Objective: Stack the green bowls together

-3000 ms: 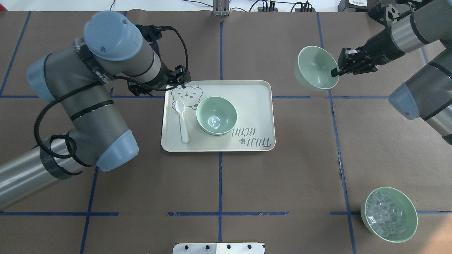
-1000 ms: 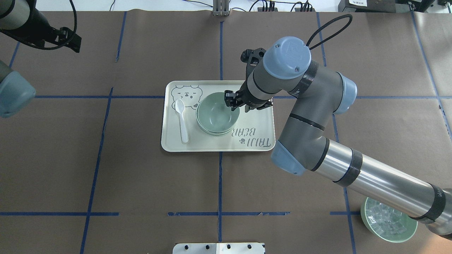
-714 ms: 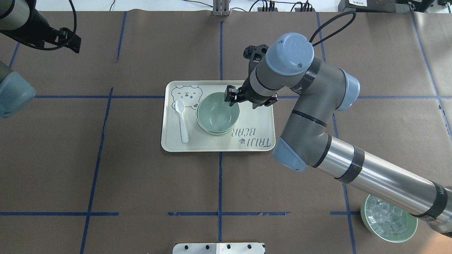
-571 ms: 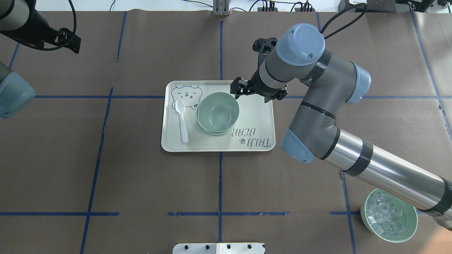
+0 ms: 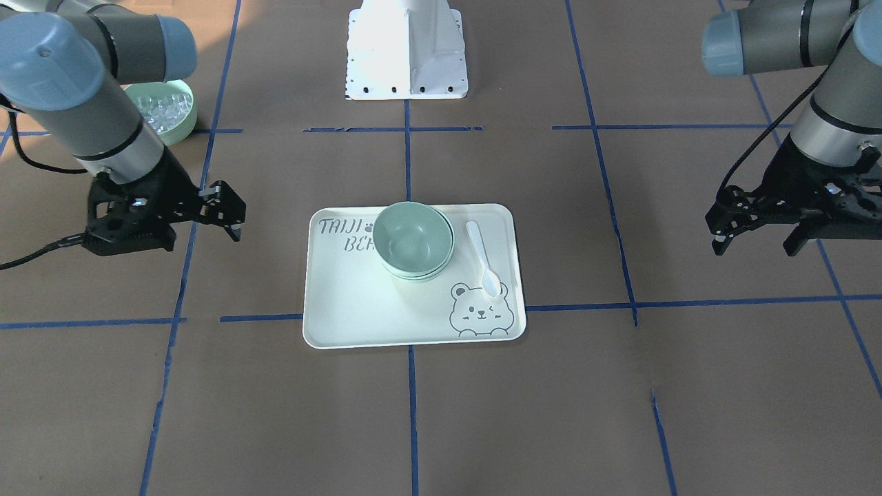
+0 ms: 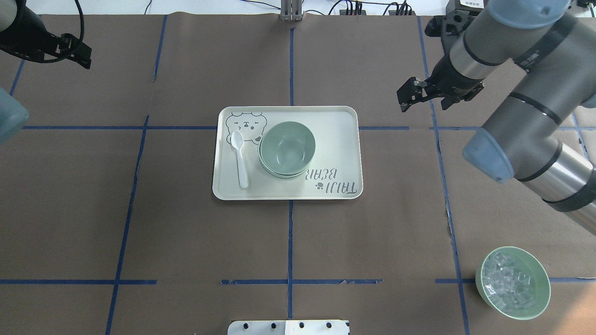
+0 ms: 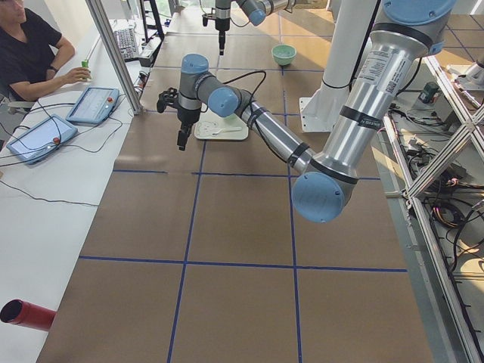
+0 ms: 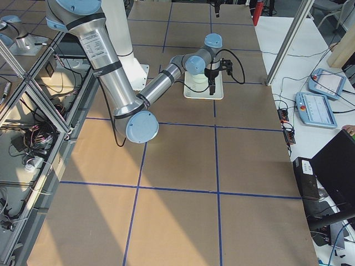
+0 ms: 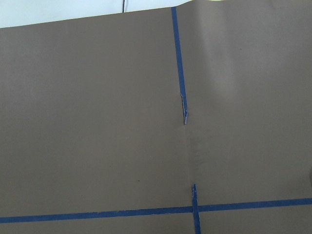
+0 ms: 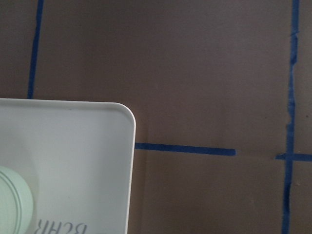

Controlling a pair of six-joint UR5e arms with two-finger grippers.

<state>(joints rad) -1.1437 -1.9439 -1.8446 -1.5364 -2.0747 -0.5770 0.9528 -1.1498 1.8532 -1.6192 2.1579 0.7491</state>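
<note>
The pale green bowls [image 6: 287, 149] sit nested in one stack on the bear-print tray [image 6: 335, 139]; the top bowl is empty and rims of the lower ones show under it. The stack also shows in the front view [image 5: 413, 240], and its edge in the right wrist view [image 10: 12, 200]. My right gripper [image 6: 423, 101] is open and empty, raised beyond the tray's far right corner; it also shows in the front view [image 5: 207, 224]. My left gripper [image 5: 754, 241] is open and empty, far from the tray, at the table's far left [image 6: 77, 49].
A white spoon [image 6: 240, 158] lies on the tray left of the stack. A green bowl of clear cubes [image 6: 512, 283] stands at the near right. The robot's white base [image 5: 406, 48] is at the near edge. Blue tape lines cross the brown table.
My right gripper carried a bowl to the tray, set it into the stack, let go and drew back up and to the right. My left arm withdrew to the far left.
</note>
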